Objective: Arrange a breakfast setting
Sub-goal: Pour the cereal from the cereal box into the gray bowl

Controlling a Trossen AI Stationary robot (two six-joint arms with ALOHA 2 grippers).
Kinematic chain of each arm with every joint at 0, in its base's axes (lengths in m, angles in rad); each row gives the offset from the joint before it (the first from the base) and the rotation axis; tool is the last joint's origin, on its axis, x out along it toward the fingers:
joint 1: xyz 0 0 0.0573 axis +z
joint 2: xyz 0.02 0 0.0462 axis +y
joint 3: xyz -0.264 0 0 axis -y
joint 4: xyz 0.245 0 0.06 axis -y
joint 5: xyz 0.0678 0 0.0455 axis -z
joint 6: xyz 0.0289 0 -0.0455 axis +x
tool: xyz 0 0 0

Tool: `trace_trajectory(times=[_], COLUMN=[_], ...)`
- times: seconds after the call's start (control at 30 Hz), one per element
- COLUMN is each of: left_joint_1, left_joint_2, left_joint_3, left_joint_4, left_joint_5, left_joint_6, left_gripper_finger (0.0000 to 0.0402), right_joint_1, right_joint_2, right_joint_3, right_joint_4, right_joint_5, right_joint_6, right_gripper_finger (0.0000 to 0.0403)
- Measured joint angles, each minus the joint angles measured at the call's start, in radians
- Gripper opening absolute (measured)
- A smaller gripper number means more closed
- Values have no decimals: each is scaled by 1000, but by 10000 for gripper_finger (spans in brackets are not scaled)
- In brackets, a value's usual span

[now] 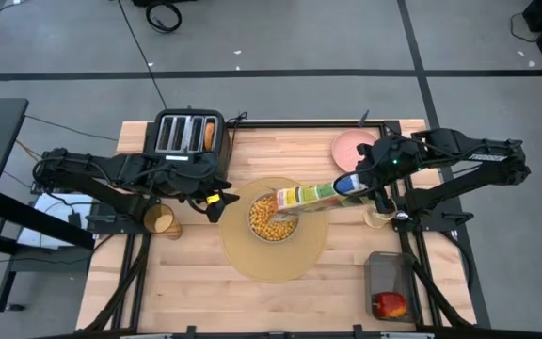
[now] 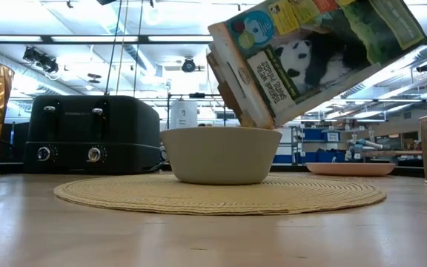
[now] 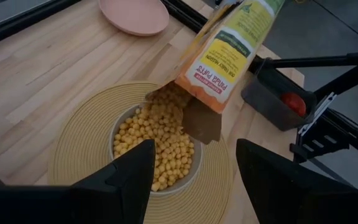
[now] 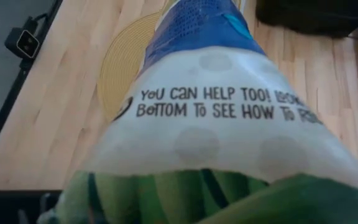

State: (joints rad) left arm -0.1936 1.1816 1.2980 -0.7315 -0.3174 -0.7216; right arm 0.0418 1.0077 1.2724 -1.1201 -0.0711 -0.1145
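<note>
A pale grey bowl (image 1: 273, 218) full of yellow cereal stands in the middle of the round tan placemat (image 1: 280, 259). My right gripper (image 1: 351, 185) is shut on a cereal box (image 1: 310, 195) that is tilted with its open end over the bowl (image 3: 154, 149). Cereal spills from the open flap (image 3: 197, 118) into the bowl. My left gripper (image 1: 216, 202) is open and empty, just left of the bowl above the placemat's edge. The pink plate (image 1: 351, 146) lies at the far right. The amber cup (image 1: 163, 222) stands left of the placemat. The red apple (image 1: 390, 304) lies in a dark bin. My right gripper holds the cereal box by its blue closed end (image 1: 344, 185), coming from the table's right side. The box fills the right wrist view (image 4: 216, 106) and hides the fingers. The box is lifted clear, slanting down toward the bowl, with its open end (image 2: 247, 111) just above the rim.
A black toaster (image 1: 186, 134) stands at the far left with a bread piece (image 1: 210, 135) in one slot. The dark bin (image 1: 389, 282) sits at the near right corner. Bare wood lies near the front left of the table.
</note>
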Motion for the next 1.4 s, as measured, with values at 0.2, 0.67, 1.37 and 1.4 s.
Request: trace_trajectory(times=[0.2, 0.67, 1.37, 1.4], left_joint_1=[0, 0, 24, 33], left_joint_2=[0, 0, -13, -16], left_joint_3=[0, 0, 0, 0], left_joint_4=[8, 51, 222, 243], left_joint_5=[0, 0, 0, -1], left_joint_6=[0, -6, -28, -27], left_gripper_finger=[231, 231, 231, 231], right_joint_1=[0, 0, 0, 0], right_joint_2=[-2, -101, -508, -531], right_joint_3=[0, -182, -671, -699], right_joint_4=[3, 211, 609, 639], right_joint_5=[-26, -62, -84, -85], right_joint_6=[30, 101, 247, 253], right_gripper_finger=[173, 173, 167, 167])
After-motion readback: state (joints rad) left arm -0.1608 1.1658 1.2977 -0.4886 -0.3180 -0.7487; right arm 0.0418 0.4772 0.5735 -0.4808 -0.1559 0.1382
